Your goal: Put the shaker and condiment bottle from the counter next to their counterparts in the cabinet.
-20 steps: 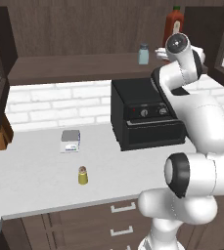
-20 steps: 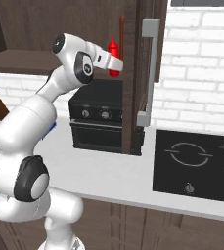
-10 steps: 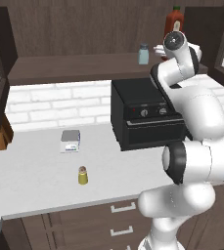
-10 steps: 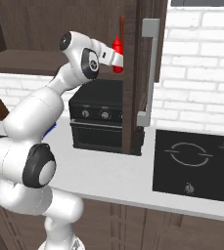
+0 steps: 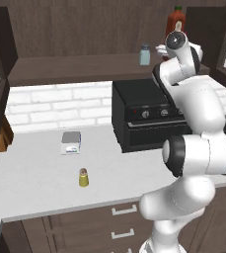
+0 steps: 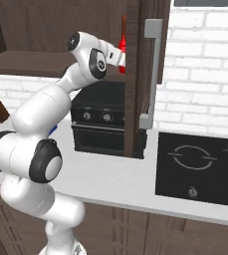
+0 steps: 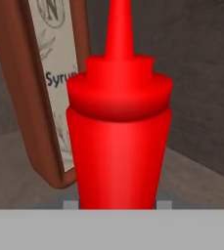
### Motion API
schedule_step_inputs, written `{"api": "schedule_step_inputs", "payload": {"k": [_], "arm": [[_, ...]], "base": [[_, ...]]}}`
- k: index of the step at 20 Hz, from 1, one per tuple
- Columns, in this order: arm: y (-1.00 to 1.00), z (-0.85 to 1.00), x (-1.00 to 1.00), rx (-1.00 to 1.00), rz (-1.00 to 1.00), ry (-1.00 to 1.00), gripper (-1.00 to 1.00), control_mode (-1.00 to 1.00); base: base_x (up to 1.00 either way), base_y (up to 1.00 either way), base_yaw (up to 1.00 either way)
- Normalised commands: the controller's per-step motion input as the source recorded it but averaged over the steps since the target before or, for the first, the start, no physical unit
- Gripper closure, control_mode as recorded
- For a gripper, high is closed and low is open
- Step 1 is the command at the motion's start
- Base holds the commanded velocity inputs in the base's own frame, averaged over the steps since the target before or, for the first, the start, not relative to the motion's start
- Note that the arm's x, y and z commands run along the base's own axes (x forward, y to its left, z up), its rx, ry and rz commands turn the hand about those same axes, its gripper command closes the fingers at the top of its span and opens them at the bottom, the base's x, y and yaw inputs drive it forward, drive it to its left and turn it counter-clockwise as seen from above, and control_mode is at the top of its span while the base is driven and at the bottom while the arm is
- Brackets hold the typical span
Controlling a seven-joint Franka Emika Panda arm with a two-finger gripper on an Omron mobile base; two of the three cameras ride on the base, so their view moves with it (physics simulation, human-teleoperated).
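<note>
Compared with a second ago, the arm has stretched further up and in, carrying the condiment bottle [image 7: 118, 146] deeper into the cabinet [image 5: 85, 29]. Seen from the hand, the gripper [image 7: 117, 204] is closed around the bottle's lower body, with grey pads just peeking out either side, so the grip sits low and the bottle stays upright with its nozzle pointing up. That suits the job: it can be set down on its base beside its counterpart, the tall syrup bottle [image 7: 45, 88], which stands just behind and to one side in the hand view. I cannot tell whether the bottle's base touches the shelf board [image 5: 80, 69] yet. The squeeze bottle is smooth, glossy red, flaring to a stepped shoulder and a tapered spout; the syrup bottle is red-brown with a pale printed label. Shelf and back panel are dark, grained wood. Further along the shelf stands the pale blue-grey shaker [image 5: 144, 54]. The yellow-olive shaker [image 5: 84, 177] waits on the pale counter [image 5: 35, 183], well apart from the rest.
</note>
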Motion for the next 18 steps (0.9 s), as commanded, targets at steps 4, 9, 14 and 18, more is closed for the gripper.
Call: {"api": "schedule_step_inputs", "payload": {"k": [4, 9, 14, 18], "arm": [[-0.15, -0.34, 0.41, 0.0, 0.0, 0.0, 1.0, -1.0], [-0.17, -0.35, 0.37, 0.0, 0.0, -0.01, 1.0, -1.0], [-0.16, -0.52, 0.02, 0.0, 0.0, -0.06, -1.0, -1.0], [0.01, -0.5, -0.13, 0.0, 0.0, -0.08, -1.0, -1.0]], "base": [[0.0, 0.0, 0.0], [0.0, 0.0, 0.0], [0.0, 0.0, 0.0], [0.0, 0.0, 0.0]]}}
